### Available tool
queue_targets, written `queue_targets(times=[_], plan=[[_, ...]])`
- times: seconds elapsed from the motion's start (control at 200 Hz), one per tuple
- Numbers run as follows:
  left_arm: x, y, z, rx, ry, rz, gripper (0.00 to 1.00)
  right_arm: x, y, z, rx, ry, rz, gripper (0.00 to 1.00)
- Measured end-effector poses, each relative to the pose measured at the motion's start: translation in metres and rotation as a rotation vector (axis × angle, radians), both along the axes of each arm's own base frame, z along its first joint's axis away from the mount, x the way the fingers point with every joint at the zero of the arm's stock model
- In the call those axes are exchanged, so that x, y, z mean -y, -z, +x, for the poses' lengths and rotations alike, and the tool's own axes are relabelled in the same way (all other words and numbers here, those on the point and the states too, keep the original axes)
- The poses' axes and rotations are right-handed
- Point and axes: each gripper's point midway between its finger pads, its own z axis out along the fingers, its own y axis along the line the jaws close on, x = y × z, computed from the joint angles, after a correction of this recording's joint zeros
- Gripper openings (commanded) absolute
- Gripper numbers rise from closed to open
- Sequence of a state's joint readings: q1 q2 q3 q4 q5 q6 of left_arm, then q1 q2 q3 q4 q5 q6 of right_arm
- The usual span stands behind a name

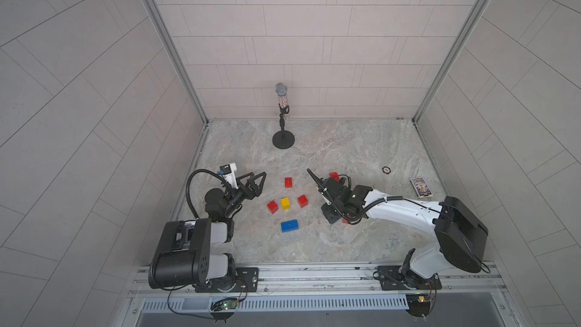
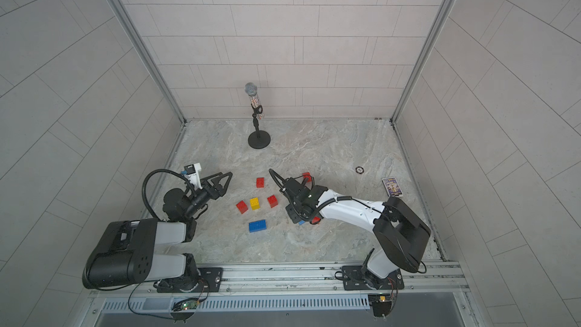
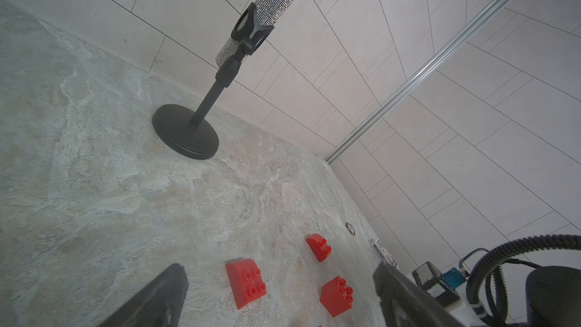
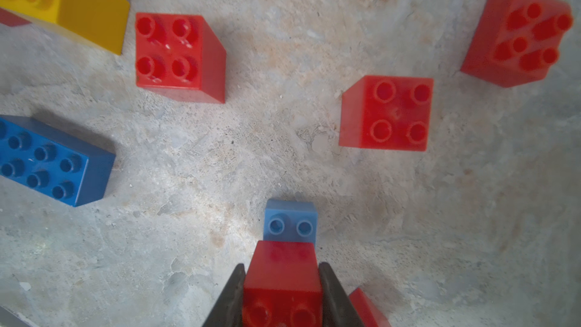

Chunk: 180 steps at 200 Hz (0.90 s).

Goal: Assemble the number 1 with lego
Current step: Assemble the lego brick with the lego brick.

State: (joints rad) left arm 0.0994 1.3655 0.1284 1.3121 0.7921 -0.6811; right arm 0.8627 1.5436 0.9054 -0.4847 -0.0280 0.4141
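Note:
In the right wrist view my right gripper [image 4: 281, 267] is shut on a red lego brick [image 4: 283, 287]. That brick sits on a light blue brick [image 4: 290, 224] lying on the table, and another red brick [image 4: 366, 309] lies beside them. In both top views the right wrist hides most of this stack [image 2: 309, 221]. Loose on the table are a dark blue brick [image 1: 289, 225], a yellow brick [image 1: 285, 203] and red bricks [image 1: 273, 206] [image 1: 302, 201] [image 1: 288, 182]. My left gripper [image 1: 256, 184] hovers open to their left, holding nothing.
A microphone on a black stand [image 1: 283, 139] stands at the back middle. A small printed card box [image 1: 421, 187] and a small round disc [image 1: 385, 169] lie at the right. Tiled walls close in the stone tabletop [image 1: 361, 240] on three sides.

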Motion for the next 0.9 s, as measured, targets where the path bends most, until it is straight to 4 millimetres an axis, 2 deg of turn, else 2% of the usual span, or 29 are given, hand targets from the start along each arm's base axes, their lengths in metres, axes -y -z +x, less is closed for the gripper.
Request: queue_targets(times=[0.405,0.901], plan=[[-0.0001,0.0000,0.0000,0.000,0.000,0.000,1.00,-0.0004,0.0000,0.0011,0.006,0.040,0.034,0.00],[-0.0016,0.0000,0.0004,0.000,-0.005,0.000,1.00,0.0037,-0.0046,-0.0008,0.040,-0.020,-0.068,0.00]])
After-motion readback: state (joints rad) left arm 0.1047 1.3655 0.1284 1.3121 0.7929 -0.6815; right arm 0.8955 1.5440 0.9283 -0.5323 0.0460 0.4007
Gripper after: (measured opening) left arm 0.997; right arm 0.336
